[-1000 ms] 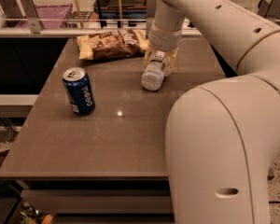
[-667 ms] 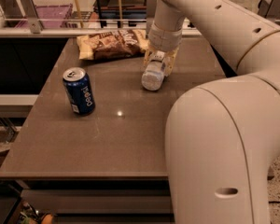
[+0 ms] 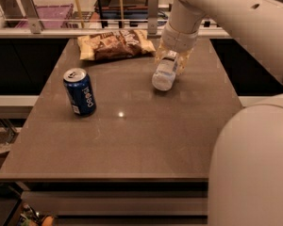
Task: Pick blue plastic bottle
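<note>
Gripper (image 3: 172,59) and blue plastic bottle (image 3: 163,75) both sit slightly further right than 1.0 s ago; can and bag are unchanged. Bottle is toward the back of the table (image 3: 132,145), a little right of centre, tilted, one end toward the camera; cannot tell if that end touches the top. Fingers straddle its upper half and appear pinched on it.

Judgement: light, thin-walled and smooth. It will dent and may slip under a hard squeeze, so hold the labelled body with moderate force.

Pepsi can (image 3: 79,92) stands well apart to the left. Chip bag (image 3: 115,44) lies near, behind-left. Neither blocks a straight lift.
</note>
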